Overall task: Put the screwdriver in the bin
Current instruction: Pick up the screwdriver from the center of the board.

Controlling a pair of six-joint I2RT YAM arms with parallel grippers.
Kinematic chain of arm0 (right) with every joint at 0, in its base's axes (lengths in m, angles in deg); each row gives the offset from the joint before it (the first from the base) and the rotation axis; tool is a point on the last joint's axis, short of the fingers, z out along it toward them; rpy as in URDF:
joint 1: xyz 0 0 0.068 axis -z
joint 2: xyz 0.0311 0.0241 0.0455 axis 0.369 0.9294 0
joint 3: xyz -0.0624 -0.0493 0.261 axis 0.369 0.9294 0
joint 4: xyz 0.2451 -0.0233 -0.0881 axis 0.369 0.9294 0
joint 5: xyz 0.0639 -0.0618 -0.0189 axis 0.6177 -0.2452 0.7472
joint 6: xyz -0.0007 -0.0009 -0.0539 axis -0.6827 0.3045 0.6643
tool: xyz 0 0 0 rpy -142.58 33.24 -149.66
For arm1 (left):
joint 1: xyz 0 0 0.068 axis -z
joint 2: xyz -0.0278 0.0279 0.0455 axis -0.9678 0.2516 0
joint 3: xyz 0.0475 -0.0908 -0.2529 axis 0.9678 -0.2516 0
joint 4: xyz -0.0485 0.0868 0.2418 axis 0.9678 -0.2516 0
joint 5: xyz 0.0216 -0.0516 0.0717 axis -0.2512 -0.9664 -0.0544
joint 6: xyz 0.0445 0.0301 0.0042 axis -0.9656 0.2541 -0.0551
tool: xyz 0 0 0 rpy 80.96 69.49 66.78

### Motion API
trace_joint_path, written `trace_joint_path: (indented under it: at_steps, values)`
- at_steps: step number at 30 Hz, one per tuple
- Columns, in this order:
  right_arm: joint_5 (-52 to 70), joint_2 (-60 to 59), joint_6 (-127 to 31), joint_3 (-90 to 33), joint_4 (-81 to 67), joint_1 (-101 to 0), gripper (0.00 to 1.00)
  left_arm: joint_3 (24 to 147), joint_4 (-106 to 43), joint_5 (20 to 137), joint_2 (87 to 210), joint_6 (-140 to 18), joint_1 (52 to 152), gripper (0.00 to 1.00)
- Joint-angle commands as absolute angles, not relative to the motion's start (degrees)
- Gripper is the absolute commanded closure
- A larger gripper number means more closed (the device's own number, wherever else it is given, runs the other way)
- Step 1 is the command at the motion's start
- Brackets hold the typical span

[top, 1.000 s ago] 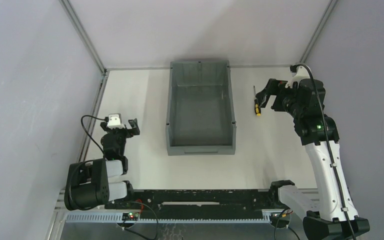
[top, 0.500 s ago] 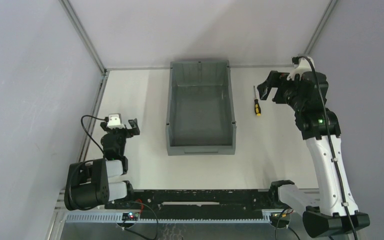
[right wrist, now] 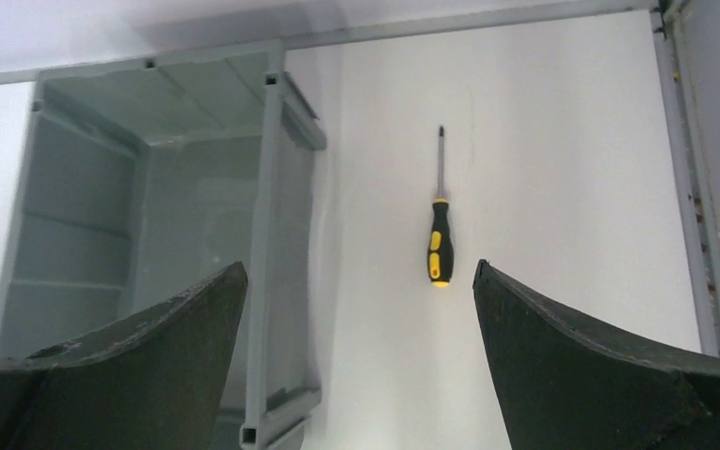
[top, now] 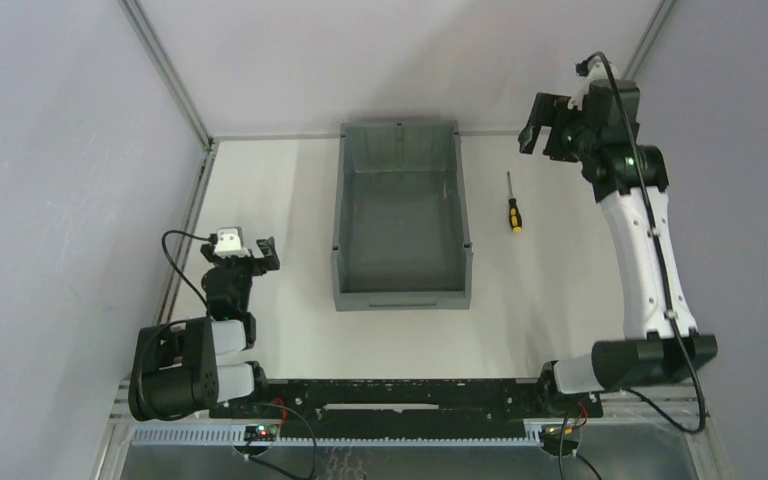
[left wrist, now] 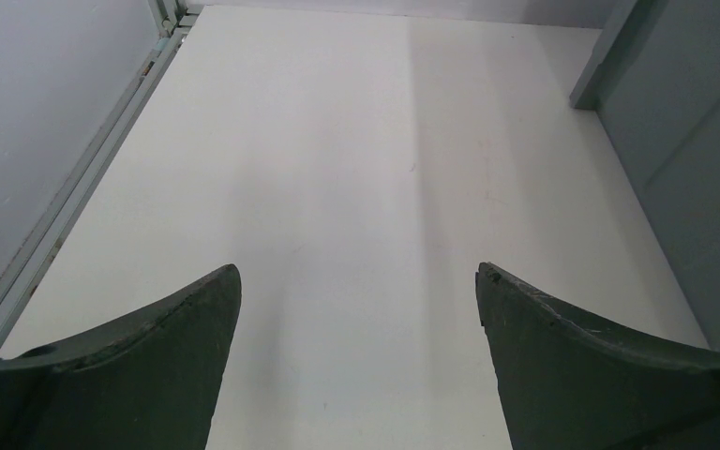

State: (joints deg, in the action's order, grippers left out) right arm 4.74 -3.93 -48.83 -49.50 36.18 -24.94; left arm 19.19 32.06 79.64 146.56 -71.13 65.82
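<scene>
The screwdriver [top: 512, 206], yellow-and-black handle with a thin dark shaft, lies on the white table just right of the grey bin [top: 401, 283]. It also shows in the right wrist view [right wrist: 440, 231], its tip pointing away, beside the bin [right wrist: 262, 281]. My right gripper [top: 540, 130] is open and empty, raised high above the table behind and to the right of the screwdriver. My left gripper [top: 250, 254] is open and empty, low over the table left of the bin; the bin's wall [left wrist: 684, 141] shows at the right of the left wrist view.
The bin looks empty inside. Grey walls with metal frame rails [top: 165, 70] enclose the table on the left, back and right. A black rail [top: 380, 395] runs along the near edge between the arm bases.
My right arm has lifted and pulled back away from the screwdriver, towards the back right corner. The screwdriver, the bin and my left arm have not moved.
</scene>
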Motion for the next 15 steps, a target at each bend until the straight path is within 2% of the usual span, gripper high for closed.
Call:
trace_joint_path:
  at_steps: [1,15]
  values:
    - [-0.46,4.22,-47.28,-57.09,43.92,-24.26,0.02,21.42,34.51,79.92,145.88,-70.46,66.02,0.00]
    - [-1.42,24.18,-45.57,-66.42,48.73,-23.55,0.02,21.42,34.51,79.95,145.88,-70.48,65.97,0.00]
